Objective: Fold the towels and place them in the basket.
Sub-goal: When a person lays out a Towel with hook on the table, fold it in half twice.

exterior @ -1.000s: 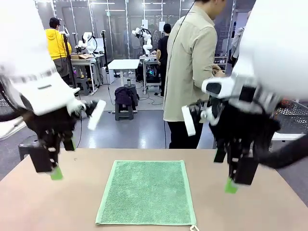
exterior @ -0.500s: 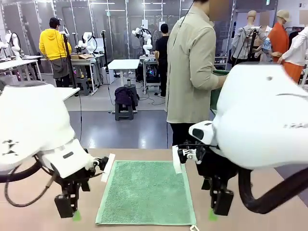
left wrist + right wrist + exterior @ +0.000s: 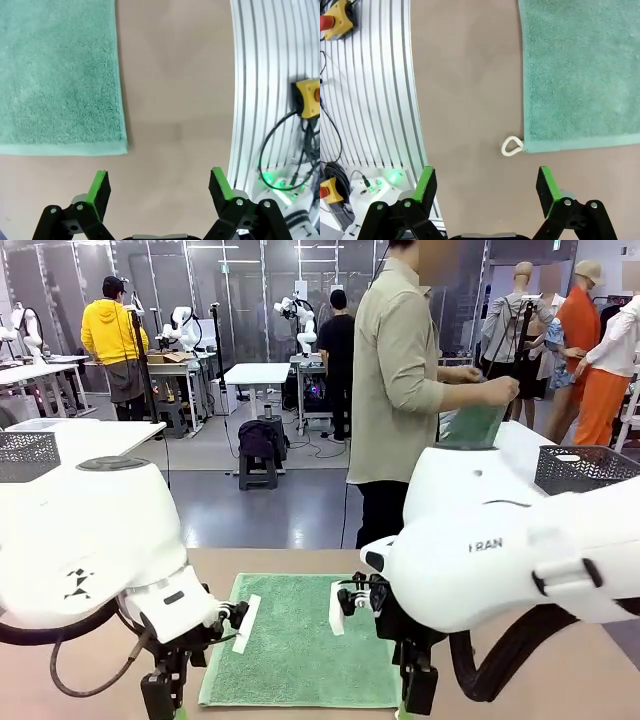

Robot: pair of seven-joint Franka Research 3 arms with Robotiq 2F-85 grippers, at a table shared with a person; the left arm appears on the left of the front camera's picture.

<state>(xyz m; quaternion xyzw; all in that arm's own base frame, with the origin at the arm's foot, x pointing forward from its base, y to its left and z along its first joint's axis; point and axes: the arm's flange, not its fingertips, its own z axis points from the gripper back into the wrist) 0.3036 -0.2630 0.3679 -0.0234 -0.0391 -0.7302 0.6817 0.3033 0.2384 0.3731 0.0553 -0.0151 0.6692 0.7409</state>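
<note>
A mint green towel [image 3: 300, 640] lies flat and unfolded on the table, with a small cream loop [image 3: 511, 146] at one near corner. My left gripper [image 3: 163, 702] hangs low by the towel's near left corner. In the left wrist view this gripper [image 3: 160, 182] is open, just short of the towel's corner [image 3: 121, 146]. My right gripper [image 3: 417, 695] hangs by the near right corner. The right wrist view shows it [image 3: 485, 182] open, with the loop just ahead of its fingers. No cream towel is in view. A dark grey mesh basket [image 3: 585, 468] stands at the far right.
A person stands at the far side holding a dark green item [image 3: 475, 425]. A paler mesh basket [image 3: 25, 455] sits far left. The table's ribbed aluminium edge [image 3: 260, 100] carries yellow emergency-stop boxes [image 3: 307, 97] [image 3: 337, 12].
Both arms have come down and towards me, from above the towel's sides to its near corners. The person has turned and now holds up a green item.
</note>
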